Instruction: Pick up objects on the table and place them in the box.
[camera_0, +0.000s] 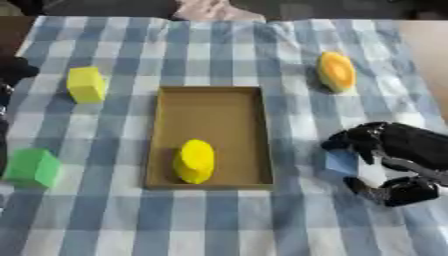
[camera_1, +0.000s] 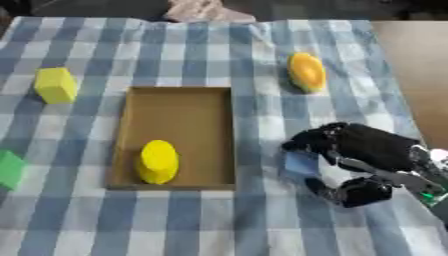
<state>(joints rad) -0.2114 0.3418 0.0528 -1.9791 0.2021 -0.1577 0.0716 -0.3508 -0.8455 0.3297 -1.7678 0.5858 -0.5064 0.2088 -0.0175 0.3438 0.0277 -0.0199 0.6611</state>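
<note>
Blue-and-white checked cloth (camera_0: 227, 220) covering the surface, with a shallow brown cardboard box (camera_0: 210, 105) lying open at the centre of the frame. A yellow rounded block (camera_0: 194, 161) lies inside the box, in its lower half toward the left wall. Outside the box: a yellow cube (camera_0: 86, 84) at the upper left, a green cube (camera_0: 32, 167) at the left edge, and an orange rounded block (camera_0: 336, 71) at the upper right, all well apart from the box walls. At the lower right, the robot's black right hand (camera_1: 372, 150) has its fingers and thumb curled around a small blue block (camera_1: 300, 163), just beside the box's right wall. Whether the block rests on the cloth cannot be told. A dark part (camera_0: 12, 70) at the left edge is too partial to identify.
</note>
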